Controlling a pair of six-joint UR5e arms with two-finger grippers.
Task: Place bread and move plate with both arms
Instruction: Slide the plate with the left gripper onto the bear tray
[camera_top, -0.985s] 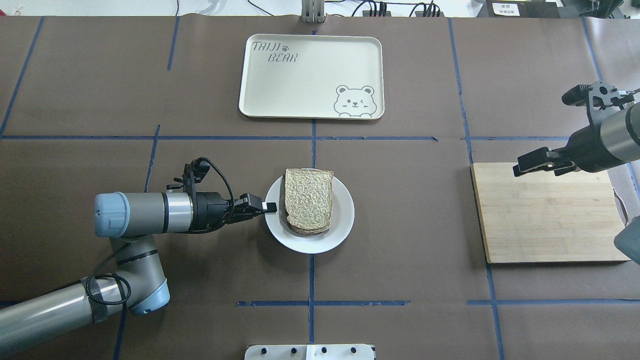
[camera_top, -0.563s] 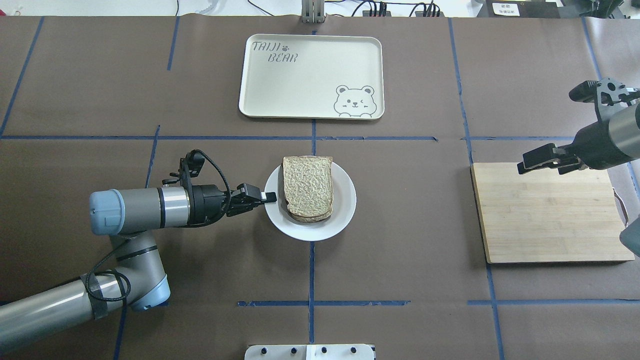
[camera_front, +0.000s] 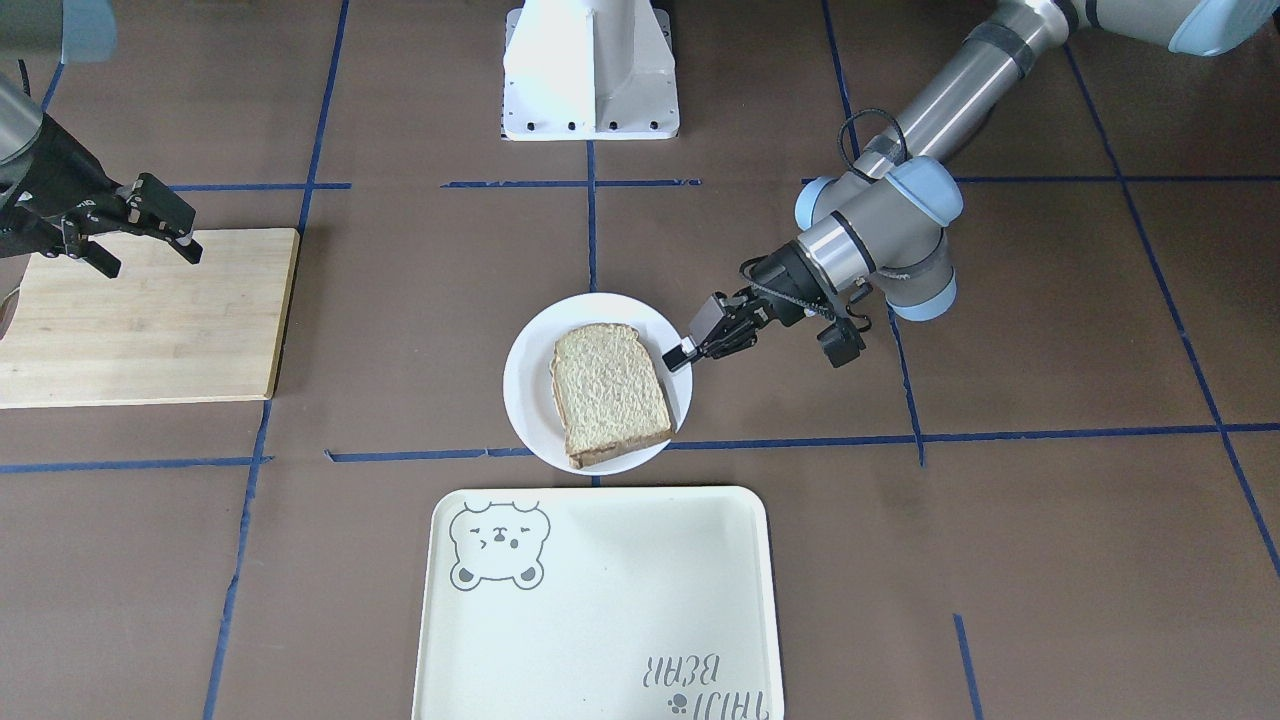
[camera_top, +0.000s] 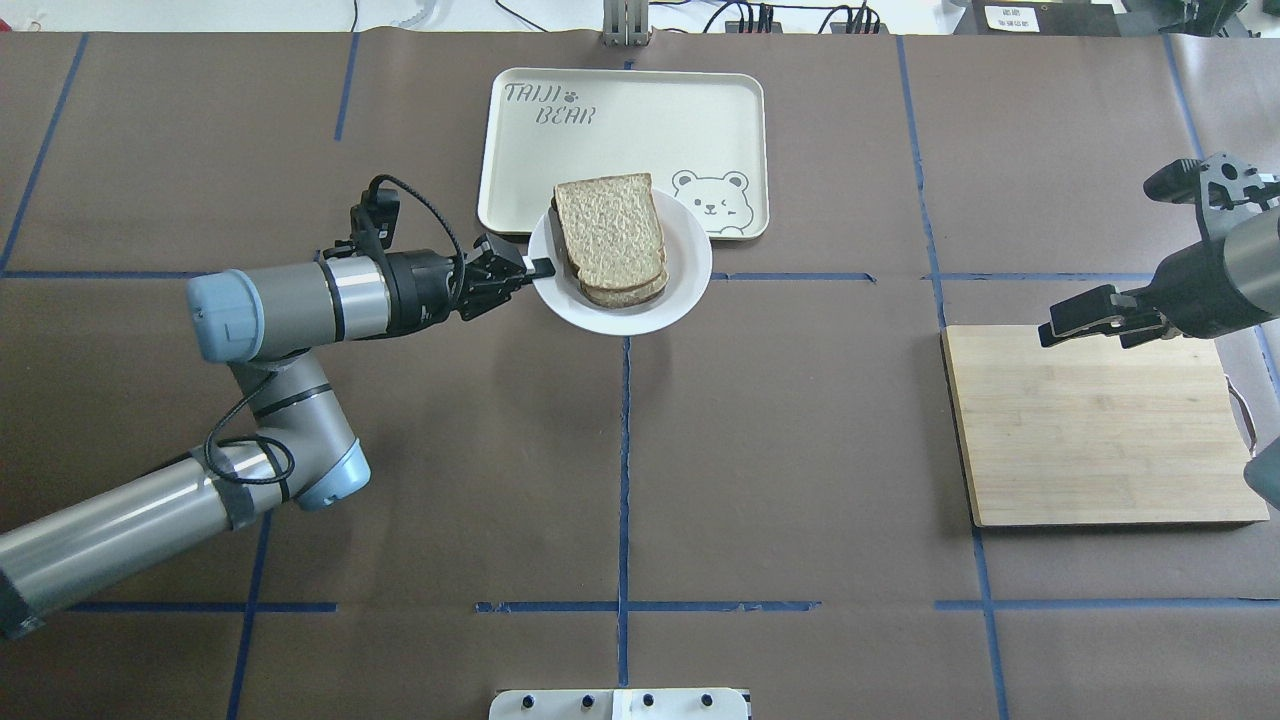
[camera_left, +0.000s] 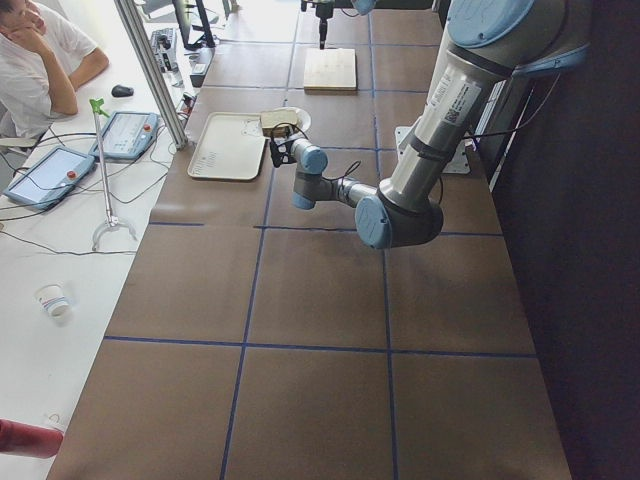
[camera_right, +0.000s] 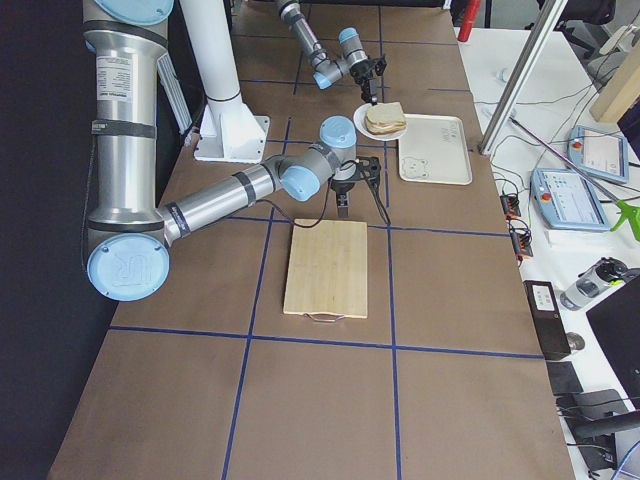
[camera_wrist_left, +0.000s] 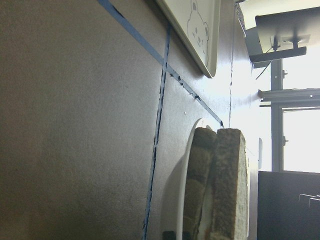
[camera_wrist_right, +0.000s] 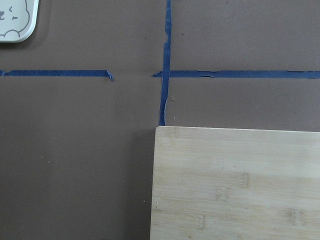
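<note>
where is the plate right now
In the overhead view the plate is mid-table at the bear tray's near edge, its rim pinched by the left gripper.

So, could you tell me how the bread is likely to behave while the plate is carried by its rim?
The bread lies loose on the plate, unheld, so it would probably slide if the plate tips. It looks porous and light, likely soft rather than stiff. The left gripper pinches one rim only, so the plate may sag opposite.
</note>
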